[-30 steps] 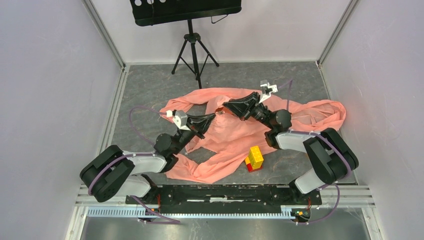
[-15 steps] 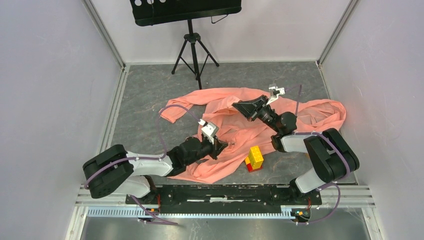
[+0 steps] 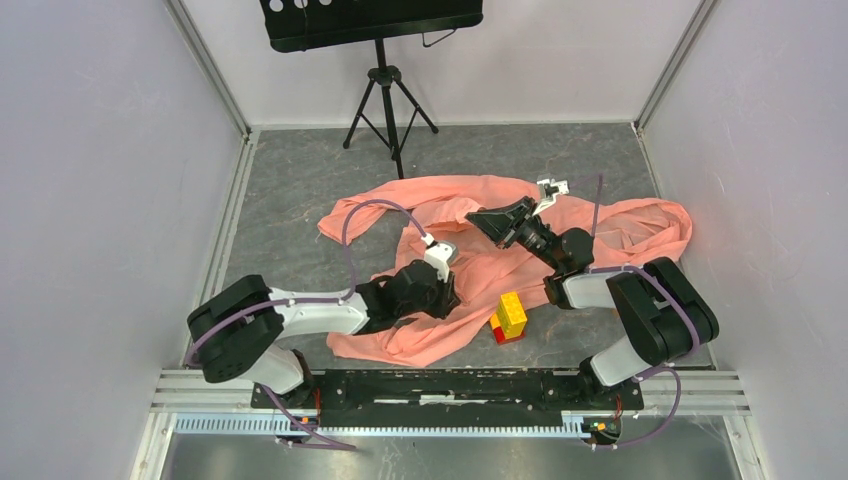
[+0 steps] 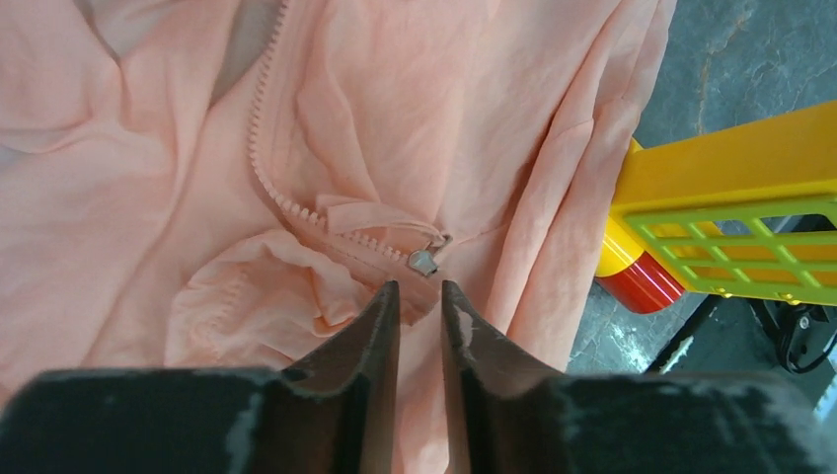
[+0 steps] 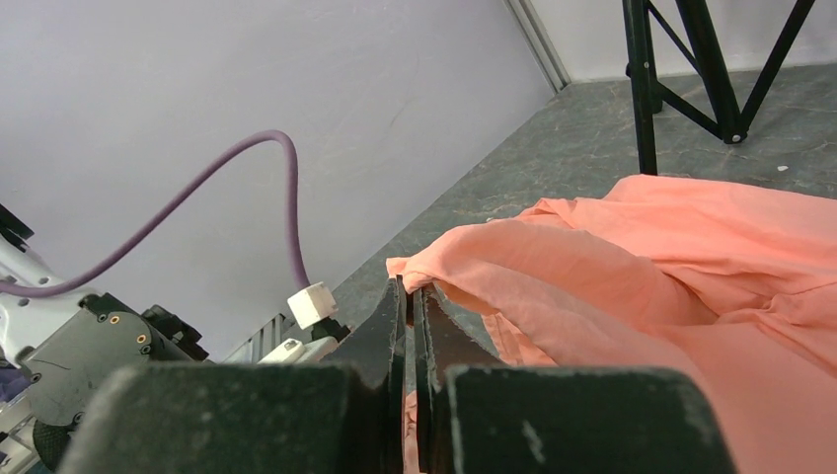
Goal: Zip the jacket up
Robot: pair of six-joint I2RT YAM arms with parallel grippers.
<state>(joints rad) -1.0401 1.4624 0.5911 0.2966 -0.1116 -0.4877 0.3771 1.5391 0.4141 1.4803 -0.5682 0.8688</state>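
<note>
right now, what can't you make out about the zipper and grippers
- Left wrist view: where the zipper ends past its slider is hidden by jacket folds and the left gripper.
- Top view: zipper too small to see; left gripper's tips hidden under its own wrist.
- Right wrist view: how much cloth the right gripper pinches is hidden inside its nearly closed jaws.

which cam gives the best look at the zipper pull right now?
Left wrist: the zipper pull lies sharp and unblocked on the jacket, just beyond the left gripper. Top external: too small to make out, lost by the end of the left arm. Right wrist: only jacket folds, no zipper in sight.
</note>
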